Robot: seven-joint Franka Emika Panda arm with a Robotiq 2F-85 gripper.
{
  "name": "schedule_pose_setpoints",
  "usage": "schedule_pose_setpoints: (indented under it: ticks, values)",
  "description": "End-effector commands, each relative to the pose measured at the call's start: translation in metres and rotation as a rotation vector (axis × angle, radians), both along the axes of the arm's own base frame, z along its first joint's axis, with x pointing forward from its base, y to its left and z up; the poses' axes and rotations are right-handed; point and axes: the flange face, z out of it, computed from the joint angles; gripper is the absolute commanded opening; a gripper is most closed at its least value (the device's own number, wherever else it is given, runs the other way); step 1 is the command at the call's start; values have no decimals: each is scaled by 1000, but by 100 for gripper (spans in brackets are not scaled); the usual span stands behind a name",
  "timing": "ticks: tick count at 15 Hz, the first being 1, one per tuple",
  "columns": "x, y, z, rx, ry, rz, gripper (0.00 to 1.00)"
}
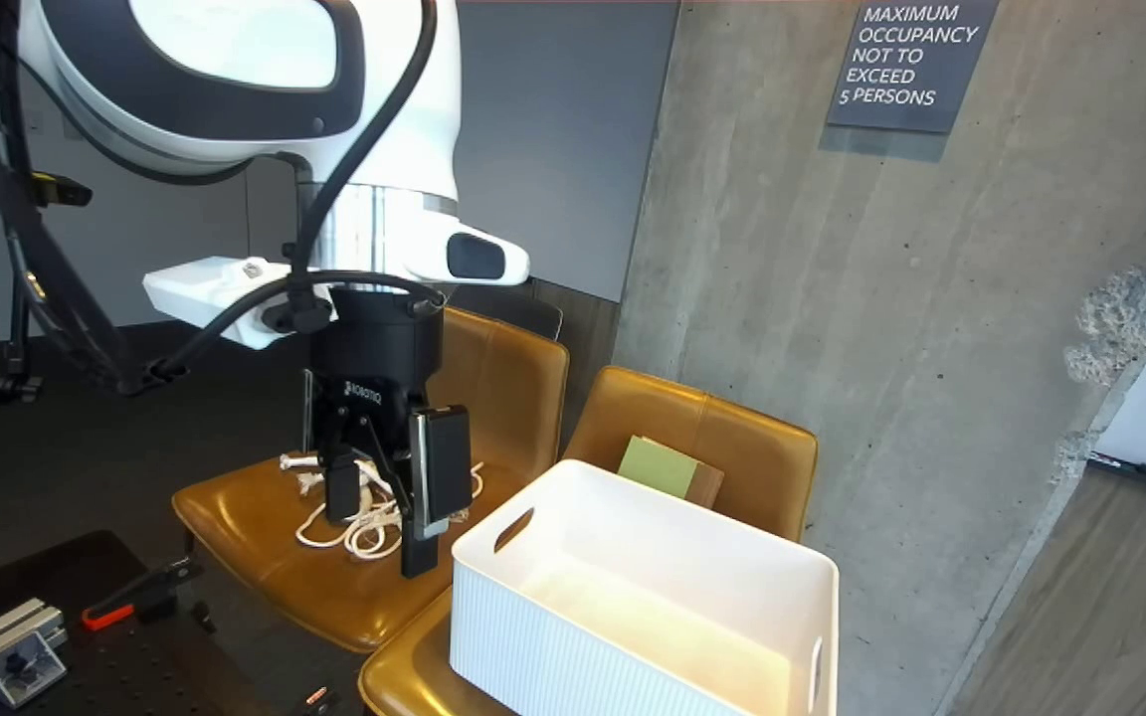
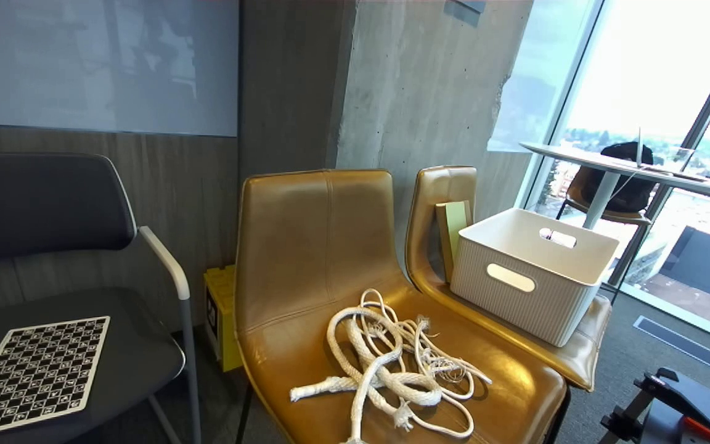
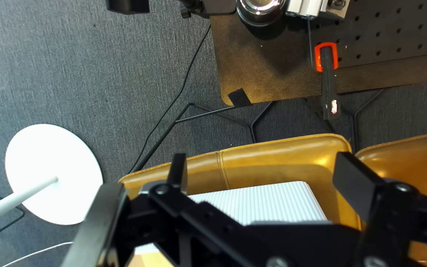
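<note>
Overbright window [image 2: 651, 68], dim floor [image 1: 86, 477]

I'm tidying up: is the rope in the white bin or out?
Out: the rope lies in loose loops on a brown chair, while the white bin stands on the next chair.

The white bin [image 1: 573, 646] is sitting upright on the right tan chair [image 1: 747, 433], open top up, with ribbed walls and a rounded handle slot at each end. Left of it there's a messy tangle of white rope [image 2: 386, 377], thick and thin loops mixed together, frayed ends, sprawled across the left tan chair [image 2: 306, 246].
</note>
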Motion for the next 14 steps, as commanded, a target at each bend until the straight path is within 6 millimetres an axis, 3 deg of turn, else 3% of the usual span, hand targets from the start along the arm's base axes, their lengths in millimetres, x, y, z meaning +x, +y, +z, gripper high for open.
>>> schedule_pose_setpoints:
  ticks: [1,5,7,11,14]
  values:
    - [0,9,0,0,-2,18,100]
    - [6,67,-10,-41,-51,133,100]
    - [10,105,-15,-43,-74,190,100]
    - [11,212,-16,-69,-128,330,100]
    - [19,289,-2,-107,-187,474,100]
